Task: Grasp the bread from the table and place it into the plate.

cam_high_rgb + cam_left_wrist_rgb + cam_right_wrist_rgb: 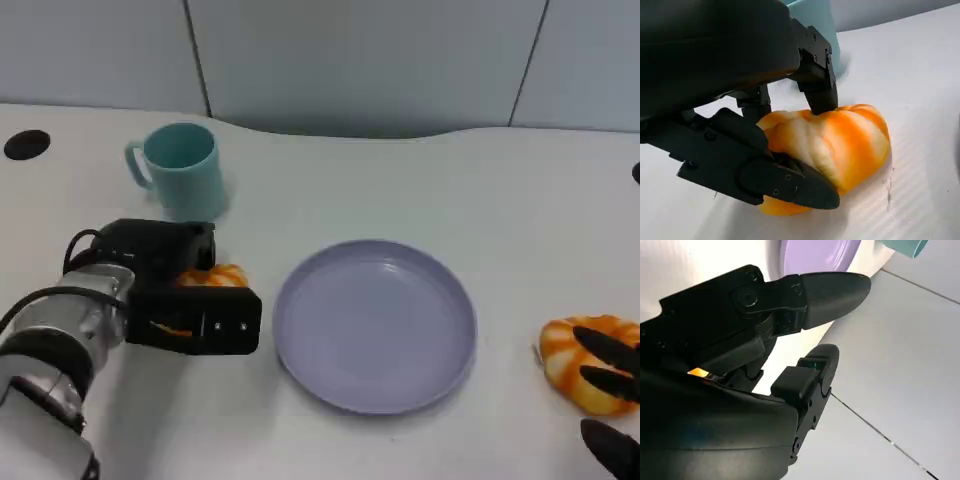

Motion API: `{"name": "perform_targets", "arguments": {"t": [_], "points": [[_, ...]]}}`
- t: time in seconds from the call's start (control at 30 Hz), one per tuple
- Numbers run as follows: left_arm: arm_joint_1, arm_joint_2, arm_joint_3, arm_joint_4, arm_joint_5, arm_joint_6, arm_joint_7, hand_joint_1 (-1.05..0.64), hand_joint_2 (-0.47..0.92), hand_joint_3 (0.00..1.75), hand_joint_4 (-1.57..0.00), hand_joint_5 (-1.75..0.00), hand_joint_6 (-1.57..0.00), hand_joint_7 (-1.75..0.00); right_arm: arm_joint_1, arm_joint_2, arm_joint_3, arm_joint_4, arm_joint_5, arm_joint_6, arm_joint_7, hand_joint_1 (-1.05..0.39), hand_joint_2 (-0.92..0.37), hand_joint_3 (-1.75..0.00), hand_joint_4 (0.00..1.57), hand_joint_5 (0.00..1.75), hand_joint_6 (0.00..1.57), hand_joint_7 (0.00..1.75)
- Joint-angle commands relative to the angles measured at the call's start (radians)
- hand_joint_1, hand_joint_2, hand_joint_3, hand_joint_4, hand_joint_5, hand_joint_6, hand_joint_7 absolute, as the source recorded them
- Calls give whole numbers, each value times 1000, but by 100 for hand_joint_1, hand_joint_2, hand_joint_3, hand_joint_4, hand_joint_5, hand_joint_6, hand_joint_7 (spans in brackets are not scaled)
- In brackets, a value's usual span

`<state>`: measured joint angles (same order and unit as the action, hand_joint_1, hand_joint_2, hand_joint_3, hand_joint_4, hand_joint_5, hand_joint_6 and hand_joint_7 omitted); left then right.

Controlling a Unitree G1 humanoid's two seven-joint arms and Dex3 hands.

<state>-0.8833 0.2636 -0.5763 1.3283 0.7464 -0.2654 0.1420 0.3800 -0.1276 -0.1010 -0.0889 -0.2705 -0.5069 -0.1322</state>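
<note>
An orange-and-white striped bread roll [222, 275] [840, 142] lies on the white table just left of the lilac plate [375, 325] [815, 255]. My left hand [190, 300] [725, 55] grips this roll, with fingers pressed on both of its sides; it still touches the table. The plate holds nothing. A second striped roll [585, 365] lies right of the plate. My right hand [610, 383] [740, 365] hovers over it, fingers apart and holding nothing.
A teal mug [180, 168] [815, 20] [905, 246] stands behind my left hand, close to the gripped roll. A black round hole [27, 144] sits at the table's far left. The table's back edge curves just behind the mug.
</note>
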Motion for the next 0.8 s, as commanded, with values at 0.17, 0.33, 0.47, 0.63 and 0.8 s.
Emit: {"name": "perform_targets", "arguments": {"t": [0.17, 0.33, 0.47, 0.63, 0.8], "points": [[11, 99, 108, -69, -119, -186, -18, -21, 92, 21, -66, -175, -43, -171, -9, -10, -9, 10, -6, -2, -8, -39, -92, -34, 96, 4, 75, 0], [16, 160, 150, -120, -177, -404, -75, -18, 88, 19, -68, -175, -47, -175, -14, -8, -6, 8, -8, 10, -4, -38, -92, -35, 96, 4, 75, 0], [15, 162, 190, -158, -244, -494, -178, -20, 88, 17, -69, -175, -51, -175, -14, -8, -6, 6, -10, 18, -3, -38, -92, -35, 96, 3, 75, 0], [17, 143, 215, -195, -295, -563, -264, -21, 89, 16, -74, -175, -53, -175, -12, -8, -5, 3, 2, 25, 4, -37, -92, -34, 96, 4, 75, 0], [11, 99, 229, -227, -358, -587, -385, -22, 90, 15, -74, -175, -51, -175, -8, -5, -5, -10, -8, 45, 3, -37, -92, -34, 95, 3, 75, 0]]}}
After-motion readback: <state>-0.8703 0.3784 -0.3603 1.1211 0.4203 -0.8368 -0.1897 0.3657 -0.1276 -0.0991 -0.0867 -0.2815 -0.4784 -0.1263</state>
